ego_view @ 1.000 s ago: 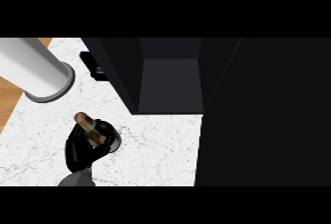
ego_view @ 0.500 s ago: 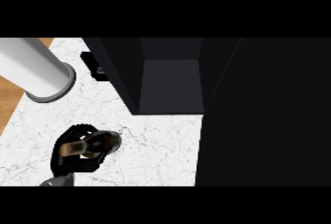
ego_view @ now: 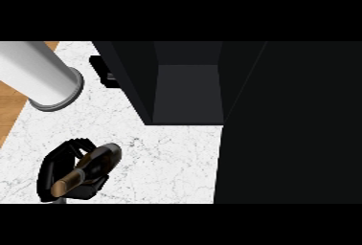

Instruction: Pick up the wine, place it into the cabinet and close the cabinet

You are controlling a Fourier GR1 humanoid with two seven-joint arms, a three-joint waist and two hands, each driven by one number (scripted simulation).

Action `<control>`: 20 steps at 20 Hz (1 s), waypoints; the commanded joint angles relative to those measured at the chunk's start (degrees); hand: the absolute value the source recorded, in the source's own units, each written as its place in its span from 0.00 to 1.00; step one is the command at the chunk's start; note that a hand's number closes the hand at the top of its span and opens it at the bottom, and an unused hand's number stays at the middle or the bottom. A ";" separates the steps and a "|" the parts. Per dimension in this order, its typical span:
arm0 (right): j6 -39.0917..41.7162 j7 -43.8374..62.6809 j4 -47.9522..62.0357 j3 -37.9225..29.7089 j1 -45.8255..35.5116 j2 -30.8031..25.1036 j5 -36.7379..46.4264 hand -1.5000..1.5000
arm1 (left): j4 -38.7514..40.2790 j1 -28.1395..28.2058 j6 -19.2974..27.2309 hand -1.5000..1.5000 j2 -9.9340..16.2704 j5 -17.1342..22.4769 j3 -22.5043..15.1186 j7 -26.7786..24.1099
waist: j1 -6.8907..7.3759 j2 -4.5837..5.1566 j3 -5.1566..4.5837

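Head view, vs. the pic 0.5 s ago: the left hand [ego_view: 60,167] sits a little further left and slightly lower, lower left of the surface [ego_view: 170,158], but the wine bottle [ego_view: 88,167] now lies more slanted. Its dark base points up-right, its brown neck end points down-left toward the bottom edge. Before, the bottle looked shorter and more end-on inside the hand; now more of its length shows. Vs. 1 s ago, hand and bottle are lower and more to the left.

The hand is clamped on the wine bottle: black fingers curl round it from the left side, thumb part under the neck. The bottle is above the white marbled surface, near its left-front part; I cannot tell if it touches the surface. It is well apart from the cabinet [ego_view: 187,91].

The bottle: dark, almost black round body, brownish neck w/ lighter tan end. Tilted, not upright.

The cabinet is dark, at the top centre, its door open; inside a grey floor shows, nothing in it. A large black panel [ego_view: 290,124] fills the right side. A white cylinder [ego_view: 39,76] w/ grey rim stands at upper left, at the surface's edge by a wooden strip [ego_view: 10,103]. The right hand is not visible.
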 commanded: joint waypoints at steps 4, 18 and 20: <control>-0.64 3.31 -5.57 -0.84 0.68 0.48 -5.50 0.00 | -13.24 -0.11 -0.46 1.00 -1.78 3.45 -1.86 9.28 | -0.10 0.01 -0.02; -0.53 4.44 -5.87 -2.44 -1.04 0.21 -5.31 0.00 | -37.10 -3.01 12.11 1.00 -6.11 -3.72 -13.33 36.08 | -0.38 0.01 0.00; -0.32 0.50 0.56 -0.78 -2.65 2.01 -3.40 0.00 | -38.64 -1.86 10.63 1.00 -7.26 -3.05 -15.58 36.86 | 0.01 0.12 -0.03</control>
